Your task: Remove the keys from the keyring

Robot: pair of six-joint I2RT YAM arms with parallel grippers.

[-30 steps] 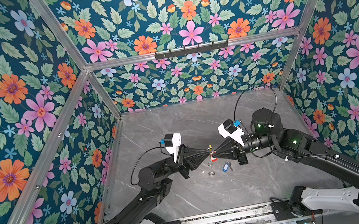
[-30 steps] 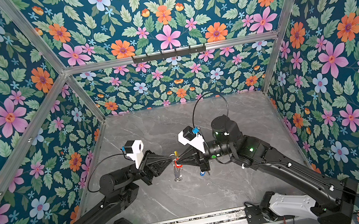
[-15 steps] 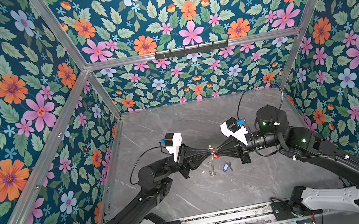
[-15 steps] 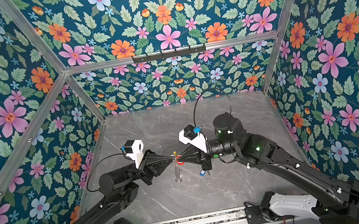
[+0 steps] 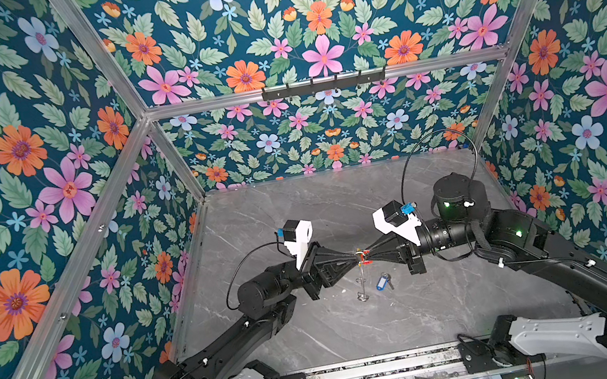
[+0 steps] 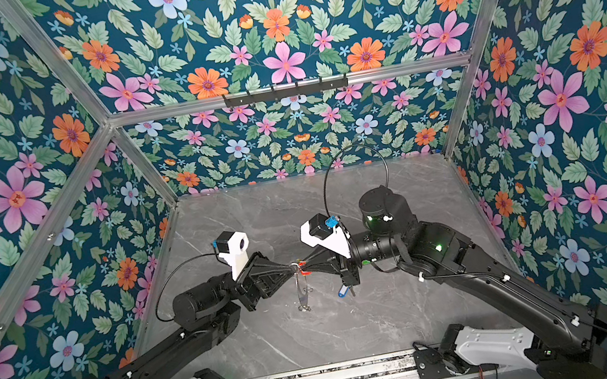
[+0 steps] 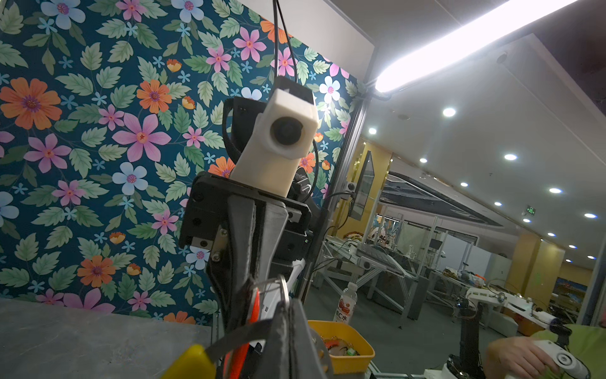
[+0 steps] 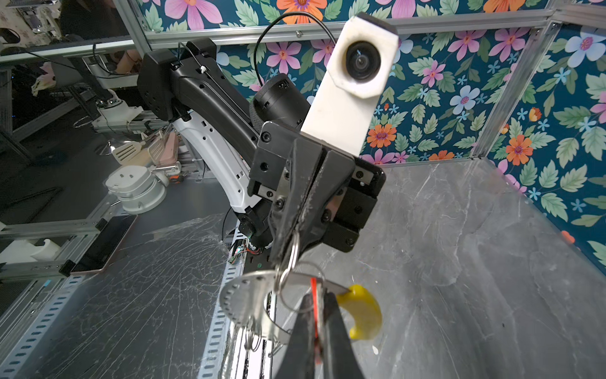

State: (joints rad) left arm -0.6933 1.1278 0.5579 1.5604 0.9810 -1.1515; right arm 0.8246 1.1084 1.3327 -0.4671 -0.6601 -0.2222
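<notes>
Little is changed over the last second: the right arm's elbow is shifted slightly outward and the left arm slightly to the right, while the left pincer (image 5: 355, 258) and right pincer (image 5: 365, 254) are kept tip to tip above the bench (image 5: 296, 208). The left pincer is clamped narrow on the keyring (image 5: 360, 286), which hangs below both tips, its yellow sleeve (image 8: 362, 315) just beside them. The right pincer is closed on the red-tagged key (image 8: 312, 286), not yet freed. The blue-tagged key (image 5: 382, 283) lies loose on the bench, below the right pincer. One key is judged removed; the pull on the second seems barely begun.
</notes>
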